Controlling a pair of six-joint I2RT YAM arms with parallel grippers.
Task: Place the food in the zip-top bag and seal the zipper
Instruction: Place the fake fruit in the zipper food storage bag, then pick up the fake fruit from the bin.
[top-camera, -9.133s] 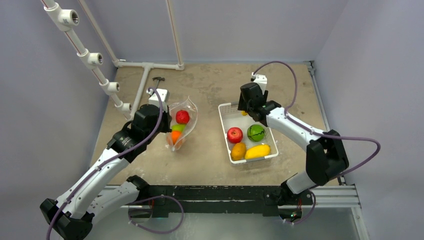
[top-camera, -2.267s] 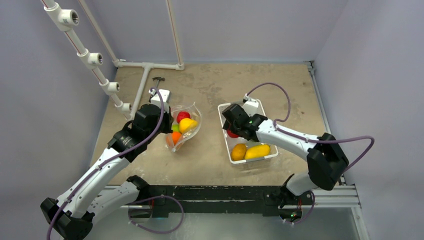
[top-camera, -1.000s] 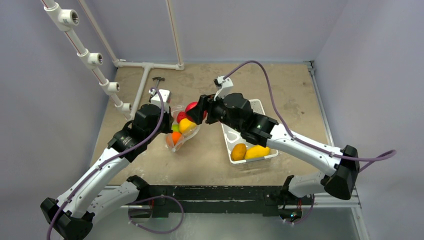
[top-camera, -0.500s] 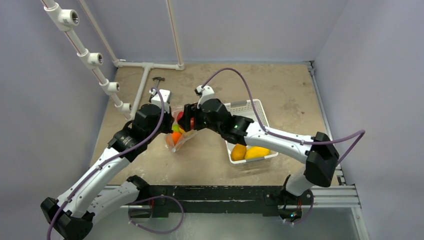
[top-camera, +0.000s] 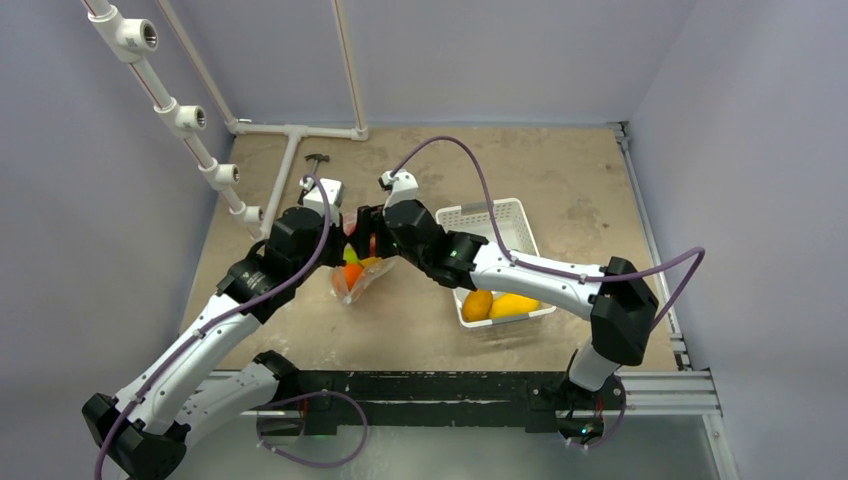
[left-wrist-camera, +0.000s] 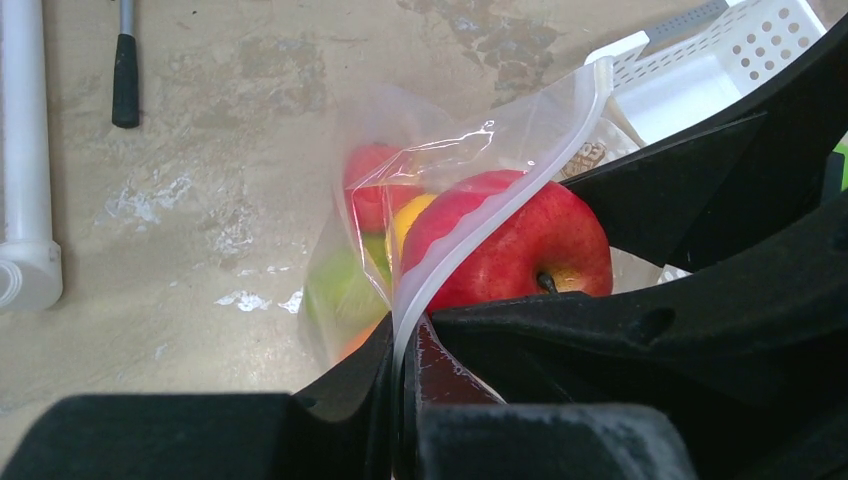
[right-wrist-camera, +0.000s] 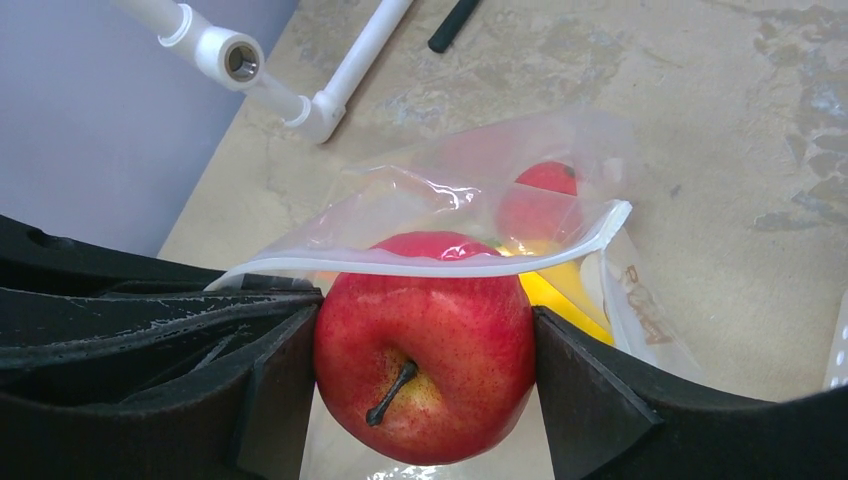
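The zip-top bag (top-camera: 358, 275) lies left of centre, with its mouth held up. My left gripper (top-camera: 338, 250) is shut on the zipper (left-wrist-camera: 470, 238), pinching the strip between its fingertips (left-wrist-camera: 405, 345). My right gripper (right-wrist-camera: 425, 350) is shut on a red apple (right-wrist-camera: 425, 345) right at the bag's mouth, just under the zipper strip (right-wrist-camera: 450, 268); the apple also shows in the left wrist view (left-wrist-camera: 510, 240). Inside the bag are a red fruit (right-wrist-camera: 545, 180), a yellow one (right-wrist-camera: 560, 290) and a green one (left-wrist-camera: 335, 290). An orange fruit (top-camera: 477, 303) and a yellow fruit (top-camera: 515, 303) lie in the white basket (top-camera: 490, 213).
White pipes (top-camera: 180, 115) run along the back left, close behind the bag. A black-handled tool (left-wrist-camera: 125, 65) lies on the table beyond the bag. The right arm stretches across the basket's left side. Walls close in the table on three sides.
My right gripper has carried the red apple left from the basket to the bag's mouth. A yellow fruit went into the bag earlier. My left gripper has held the bag's edge throughout.
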